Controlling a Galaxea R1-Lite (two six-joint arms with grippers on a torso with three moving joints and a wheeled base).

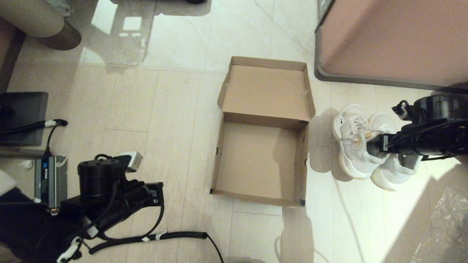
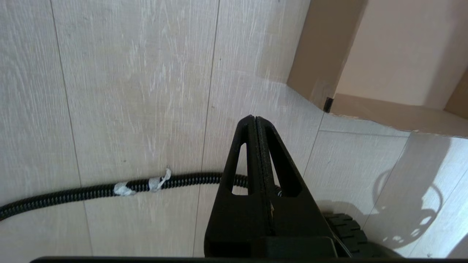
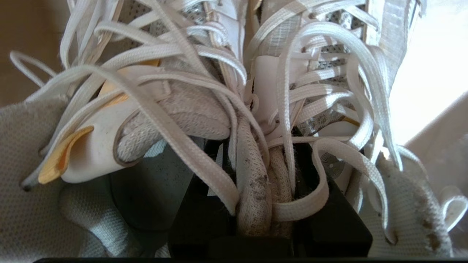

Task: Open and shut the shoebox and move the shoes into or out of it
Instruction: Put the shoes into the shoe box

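Pale wood-look floor tiles [image 1: 172,120] fill the scene, sunlit on the right. Shoebox [image 1: 261,160] sits in the middle of the floor, open, its flap lid [image 1: 266,91] folded back on the far side, inner face up; nothing inside the box. Dark tape shows at its near corners.

Shoes [image 1: 360,153] hang side by side in the air just right of the shoebox, outside it, toes pointing far. Pinkish-brown cabinet [image 1: 395,36] with a grey rim stands far right, beyond the shoes.

Right gripper [image 3: 272,204] reaches in from the right, down between the two shoes; its fingers [image 3: 204,219] are pinched together on the adjoining inner collars of the pair, laces draped over them.

Left gripper [image 2: 255,120] sits parked near left, high over the floor, well apart from the shoebox's near left corner; its fingers are pressed together, holding nothing. Black corrugated cable [image 1: 153,237] runs along the floor beside it. Grey power box [image 1: 50,180] lies at far left.
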